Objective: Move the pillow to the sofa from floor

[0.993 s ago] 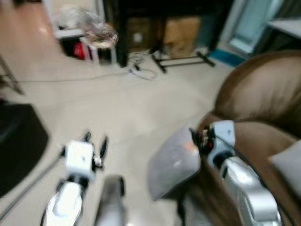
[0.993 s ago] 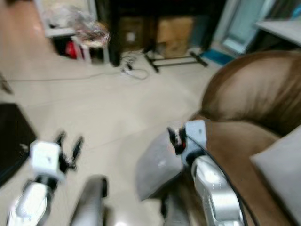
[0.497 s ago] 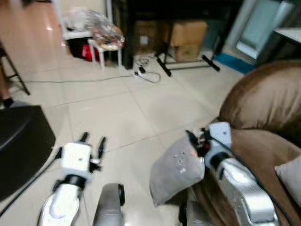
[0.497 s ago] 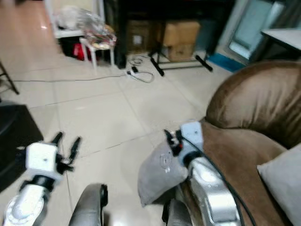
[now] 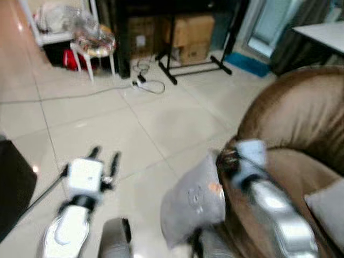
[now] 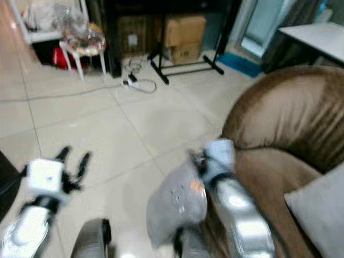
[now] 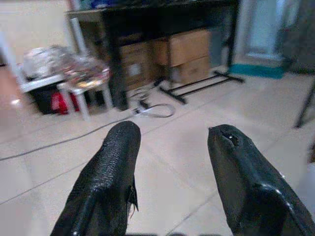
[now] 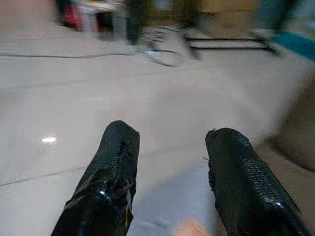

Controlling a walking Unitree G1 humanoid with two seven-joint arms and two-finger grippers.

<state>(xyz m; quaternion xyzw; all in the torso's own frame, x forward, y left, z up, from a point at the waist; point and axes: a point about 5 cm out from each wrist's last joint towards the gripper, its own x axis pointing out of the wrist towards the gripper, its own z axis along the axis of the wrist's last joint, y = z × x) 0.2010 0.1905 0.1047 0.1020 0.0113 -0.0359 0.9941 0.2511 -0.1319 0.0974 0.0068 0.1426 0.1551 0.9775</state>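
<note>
A grey pillow [image 5: 191, 204] stands on the tiled floor beside the front of the brown sofa [image 5: 290, 118]. My right gripper [image 5: 221, 158] is open by the pillow's upper edge, close to the sofa's arm. In the right wrist view the grey pillow [image 8: 172, 206] lies low between the two black fingers [image 8: 115, 162], with floor beyond. My left gripper [image 5: 104, 157] is held out over the floor on the left, open and holding nothing; the left wrist view shows its fingers [image 7: 115, 157] spread apart.
A second grey cushion [image 5: 329, 203] lies on the sofa seat. Ahead stand cardboard boxes [image 5: 191, 29], a black stand's legs [image 5: 188, 67], a loose cable [image 5: 144, 83] and a white stool [image 5: 94, 45]. A dark object [image 5: 8, 188] sits at the left edge.
The whole picture has shifted and blurred, so the camera has moved. The pillow stays beside the sofa, and the left gripper keeps its open pose.
</note>
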